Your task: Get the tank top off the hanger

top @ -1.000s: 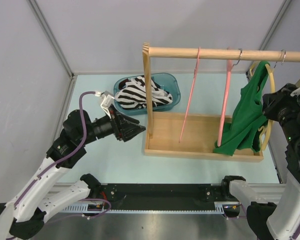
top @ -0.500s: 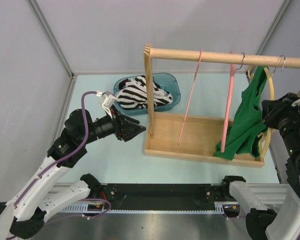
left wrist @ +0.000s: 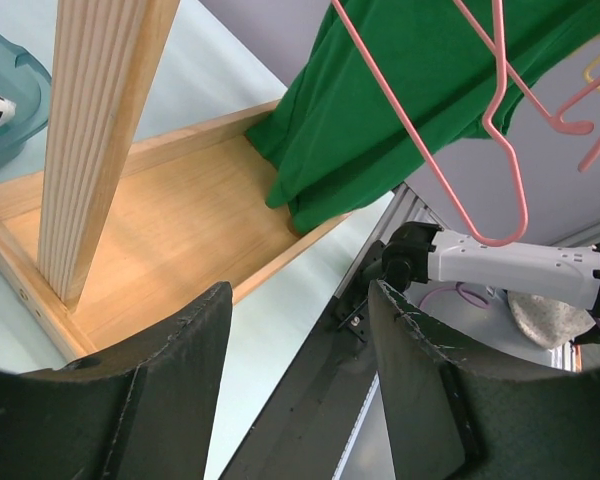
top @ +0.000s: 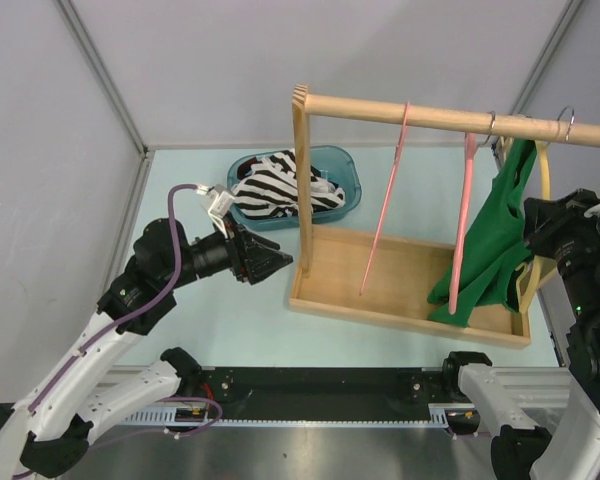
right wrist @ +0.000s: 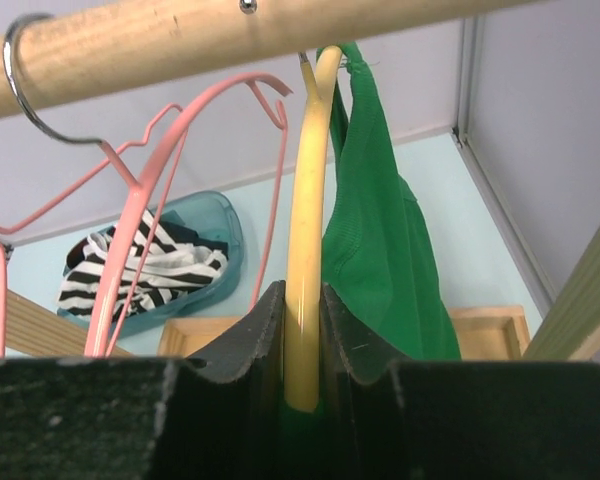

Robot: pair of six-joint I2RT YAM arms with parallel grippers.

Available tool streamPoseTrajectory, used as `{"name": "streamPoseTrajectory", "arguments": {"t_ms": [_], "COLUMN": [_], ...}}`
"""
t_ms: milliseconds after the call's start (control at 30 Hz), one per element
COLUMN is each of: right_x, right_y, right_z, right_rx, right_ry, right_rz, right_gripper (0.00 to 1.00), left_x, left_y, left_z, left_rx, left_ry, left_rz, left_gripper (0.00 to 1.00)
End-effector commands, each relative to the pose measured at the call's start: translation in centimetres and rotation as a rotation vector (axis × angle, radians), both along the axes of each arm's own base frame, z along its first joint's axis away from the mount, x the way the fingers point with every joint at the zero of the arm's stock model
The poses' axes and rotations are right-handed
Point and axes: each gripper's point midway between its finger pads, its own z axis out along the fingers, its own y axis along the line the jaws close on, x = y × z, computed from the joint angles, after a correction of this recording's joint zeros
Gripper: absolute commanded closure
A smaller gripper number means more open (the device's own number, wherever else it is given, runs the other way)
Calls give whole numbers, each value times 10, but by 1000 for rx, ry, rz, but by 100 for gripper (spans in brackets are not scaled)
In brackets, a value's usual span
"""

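Grippers, nearest you. The left gripper (top: 278, 262) hovers above the table (top: 200, 170) with its jaws parted and nothing between them, pointing at the upright post (top: 300, 190) just to its right. The right gripper (right wrist: 302, 340) is clenched on the yellow hanger (right wrist: 306, 190); in your right wrist view the hanger's rim is squeezed from both sides.

Next comes the wooden tray (top: 380, 275), which carries the post and, on top, the wooden rail (top: 430, 112). From the rail hang 2 pink hangers (top: 385, 200), both bare, and the yellow hanger at the right end. The green tank top (top: 490, 255) is draped on the yellow hanger, its hem reaching down to the tray's right end.

Farthest from you, behind the post, a teal basket (top: 348, 170) holds a black-and-white striped garment (top: 275, 190).
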Motion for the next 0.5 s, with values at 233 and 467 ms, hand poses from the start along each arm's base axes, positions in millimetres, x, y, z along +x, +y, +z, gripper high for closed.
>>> {"name": "streamPoseTrajectory", "arguments": {"t_ms": [233,467], "right_x": [-2,-25], "right_y": [12,17], "right_z": [78,76], "right_rx": [14,21], "right_ry": [-303,-295], "right_rz": [65,87], "right_gripper": [100,100], "left_x": [-2,2], "left_y": [-9,-16], "left_z": [-16,-23], "left_rx": [9,25], "left_ry": [27,47], "left_rz": [-49,-68], "left_gripper": [39,39]}}
